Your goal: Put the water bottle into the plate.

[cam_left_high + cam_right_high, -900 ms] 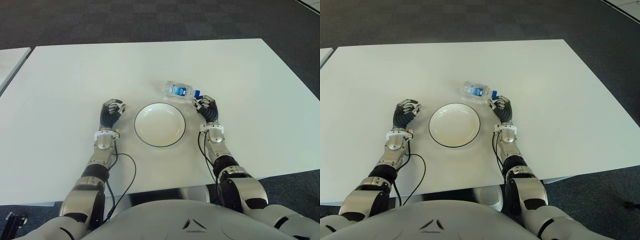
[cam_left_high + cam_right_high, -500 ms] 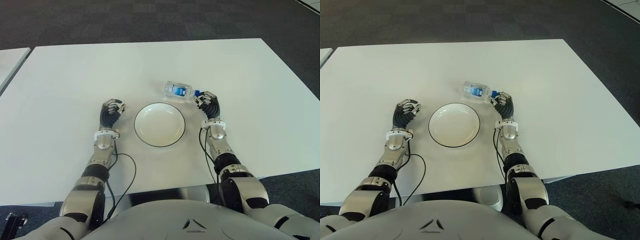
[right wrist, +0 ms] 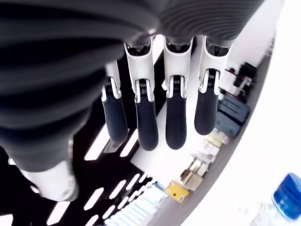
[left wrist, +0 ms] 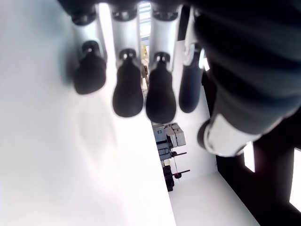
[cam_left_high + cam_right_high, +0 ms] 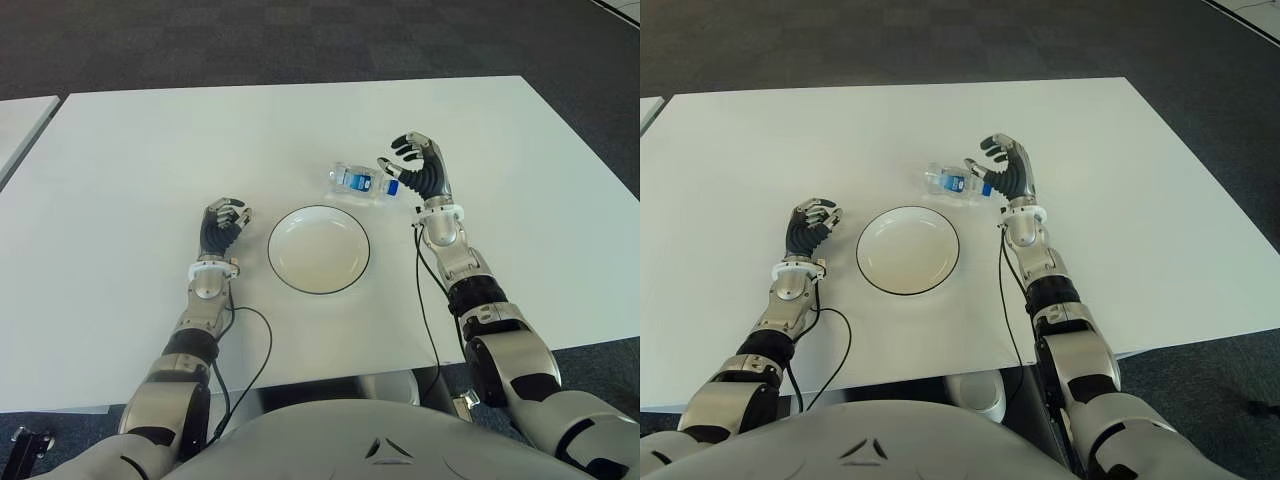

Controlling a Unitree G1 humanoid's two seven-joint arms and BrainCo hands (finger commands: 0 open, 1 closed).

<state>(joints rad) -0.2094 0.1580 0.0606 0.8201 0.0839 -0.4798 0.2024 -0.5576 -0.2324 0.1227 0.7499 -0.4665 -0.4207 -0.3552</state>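
Lying on its side on the table (image 5: 150, 150), the bottle (image 5: 362, 181) sits at about one o'clock from the plate (image 5: 318, 249), just beyond its rim — so nothing is in the plate yet. The right hand (image 5: 420, 172) hovers at the bottle's cap end, fingers (image 3: 175, 123) spread and holding nothing; whether they touch the cap I can't tell. The left hand (image 5: 222, 226) shows at nine o'clock of the plate, fingers curled on nothing. By my reckoning the job has hardly begun — grasp, lift and placement all remain.
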